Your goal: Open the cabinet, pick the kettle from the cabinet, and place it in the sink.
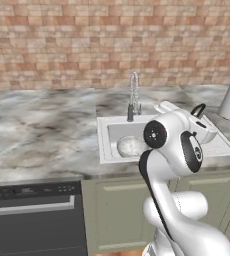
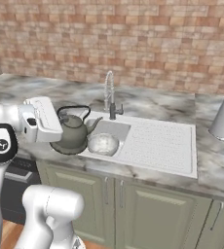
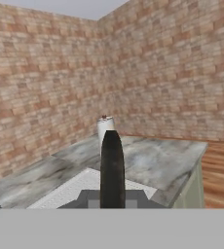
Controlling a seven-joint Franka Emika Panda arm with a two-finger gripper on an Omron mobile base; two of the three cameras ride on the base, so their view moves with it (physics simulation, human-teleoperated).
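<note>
- Brick-walled kitchen, marble counter (image 2: 31, 90), light-grey sink (image 2: 158, 146) with chrome tap (image 2: 110, 95).
- Gripper (image 2: 60, 120) clamped on the kettle's arched handle (image 2: 74, 109) — fingers nearly closed.
- Kettle (image 2: 74, 133) hanging just below the fingers, spout toward the tap, in front of the counter, short of the sink.
- Judged next: move closer to the sink with the kettle held up, lower, then release.

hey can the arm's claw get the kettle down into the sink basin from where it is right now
Probably yes, after moving closer to the sink. The claw is shut on the kettle's handle, and the kettle hangs short of the sink, nearer the robot. A round pale bowl sits in the basin and could crowd the landing spot.
</note>
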